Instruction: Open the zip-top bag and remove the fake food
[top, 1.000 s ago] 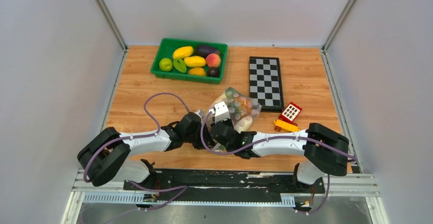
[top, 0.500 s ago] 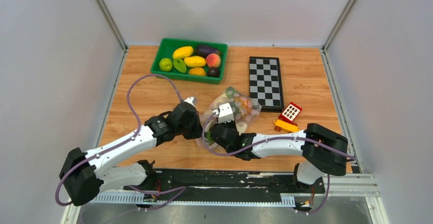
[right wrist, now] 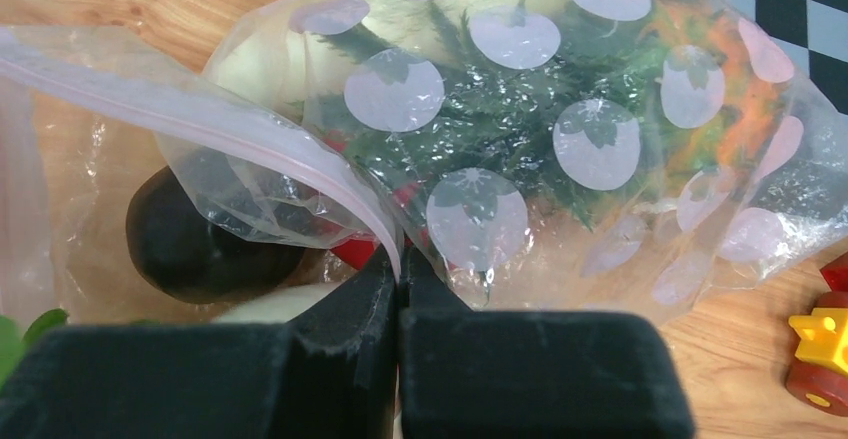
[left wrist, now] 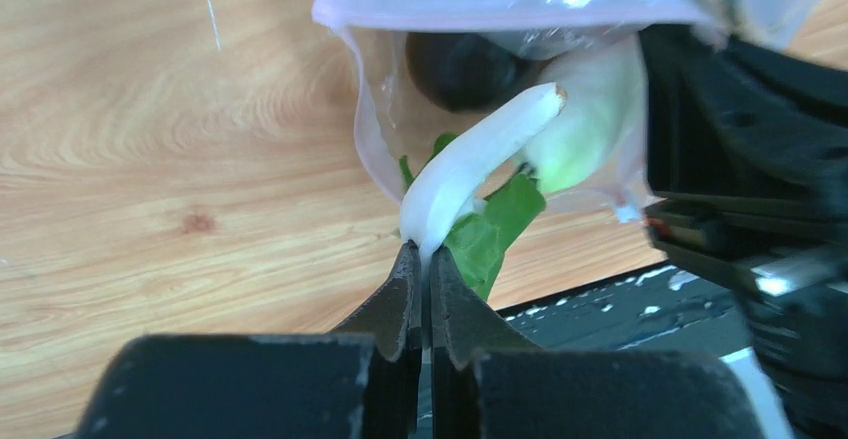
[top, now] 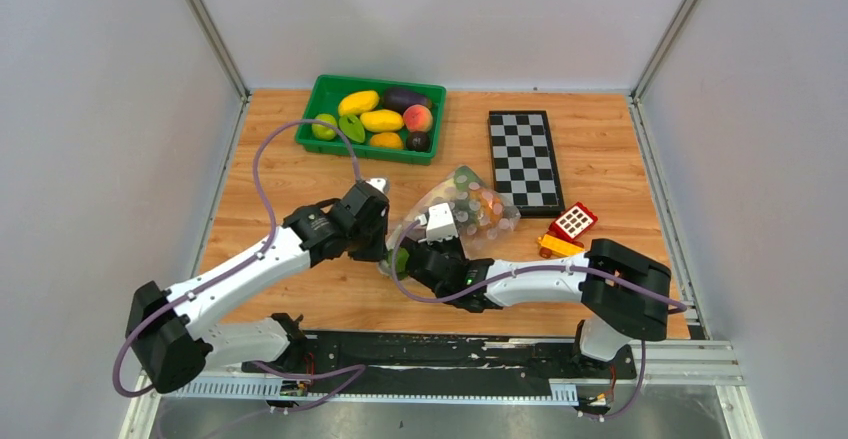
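Note:
The zip-top bag (top: 468, 207), clear with pale dots, lies mid-table. My right gripper (top: 425, 246) is shut on its pink zip edge (right wrist: 300, 159); the jaws (right wrist: 397, 264) pinch the strip. The mouth gapes toward the left arm. My left gripper (top: 388, 253) is shut on the near end of the long white radish (left wrist: 470, 164), whose green leaves (left wrist: 495, 234) hang beside the fingers (left wrist: 405, 294). Its far end still reaches into the bag mouth (left wrist: 500, 4). Inside the bag I see a dark round piece (right wrist: 190, 244), a pale green pear (left wrist: 590, 119), leafy green (right wrist: 520, 109) and something red (right wrist: 355, 251).
A green tray (top: 312, 129) with yellow fruits, an eggplant and a peach stands at the back left. A chessboard (top: 520, 159) lies behind the bag on the right. A red-yellow toy block car (top: 565, 229) sits right of the bag. The table's front edge is close in front of both grippers.
The left arm has stretched out and swung left, drawing the radish out of the bag mouth. The bag has shifted slightly away with the right gripper still holding its zip edge.

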`<state>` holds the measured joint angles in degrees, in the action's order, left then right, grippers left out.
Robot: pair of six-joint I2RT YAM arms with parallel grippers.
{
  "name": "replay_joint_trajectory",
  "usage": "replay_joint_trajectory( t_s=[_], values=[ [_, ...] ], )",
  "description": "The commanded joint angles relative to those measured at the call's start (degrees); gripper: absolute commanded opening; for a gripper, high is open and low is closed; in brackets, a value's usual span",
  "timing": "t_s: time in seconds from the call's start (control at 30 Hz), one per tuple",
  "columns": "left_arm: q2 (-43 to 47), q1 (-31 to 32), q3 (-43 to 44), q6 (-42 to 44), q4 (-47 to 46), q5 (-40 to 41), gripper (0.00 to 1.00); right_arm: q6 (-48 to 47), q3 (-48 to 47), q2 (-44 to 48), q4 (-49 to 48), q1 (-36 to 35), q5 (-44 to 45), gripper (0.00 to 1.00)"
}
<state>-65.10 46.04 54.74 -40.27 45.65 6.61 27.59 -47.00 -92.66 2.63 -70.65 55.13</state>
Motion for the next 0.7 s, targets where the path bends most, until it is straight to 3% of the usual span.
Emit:
replay_joint_trajectory(
  t_s=[0.0, 0.2, 0.4, 0.67],
  values=[
    [-1.77, -0.07, -5.65, -1.09, -6.54, -4.13, 0.06, -3.71, 1.18, 1.88, -3.70, 0.50, -3.89, 0.00],
    [-1.83, -0.07, -10.19, -5.05, -13.80, -4.35, 0.28, -5.40, 3.01, 3.73, -8.75, 0.49, -8.91, 0.00],
    [-2.64, -0.07, -13.95, -8.75, -20.33, -3.14, 0.44, -4.58, 2.60, 2.92, -8.44, 0.47, -10.35, 0.00],
    [-2.69, -0.07, -13.80, -8.51, -18.12, 0.86, 0.48, -4.16, 2.95, 3.37, -8.22, 0.48, -10.41, 0.00]
  ],
)
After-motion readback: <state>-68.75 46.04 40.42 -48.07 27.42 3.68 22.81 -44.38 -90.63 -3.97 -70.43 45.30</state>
